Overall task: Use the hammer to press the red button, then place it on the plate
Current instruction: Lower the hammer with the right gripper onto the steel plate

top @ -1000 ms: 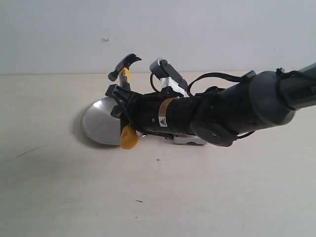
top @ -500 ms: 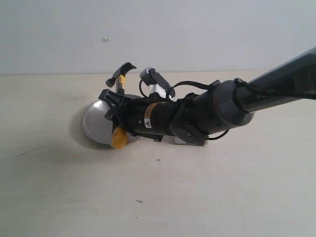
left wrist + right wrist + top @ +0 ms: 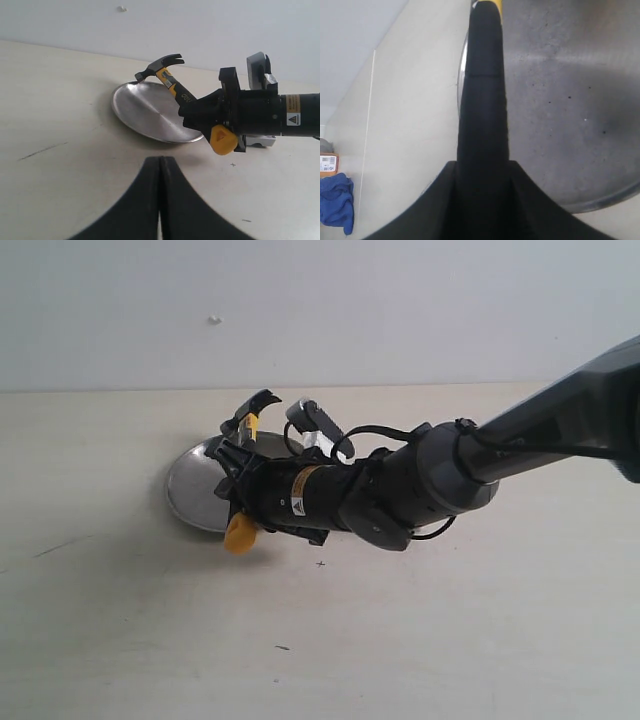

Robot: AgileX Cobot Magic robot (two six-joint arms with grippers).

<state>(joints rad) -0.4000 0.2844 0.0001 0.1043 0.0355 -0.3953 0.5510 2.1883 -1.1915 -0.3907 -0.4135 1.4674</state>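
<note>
The hammer (image 3: pixel 173 87) is in my right gripper (image 3: pixel 200 114), which is clenched around the black handle. The hammer is tilted. Its dark head points up and away, above the far rim of the plate (image 3: pixel 142 107), and it does not touch the plate there. The yellow butt end sticks out on the other side of the gripper, just at the near rim of the plate. I cannot tell if the butt touches the rim or the surface (image 3: pixel 450 640).

In the right wrist view the handle runs straight out from between my fingers (image 3: pixel 445 200). It lies over the edge of the plate, with the brushed metal on one side of it and the pale surface on the other side.

The plate lies flat on the surface, and nothing rests inside it. My right arm reaches across from the right of the exterior view and covers the near right part of the plate.

My left gripper (image 3: pixel 160 172) is well apart from the plate and faces it. Its two black fingers are pressed together with nothing between them.

A blue cloth (image 3: pixel 335 200) lies far off at the edge of the right wrist view.
</note>
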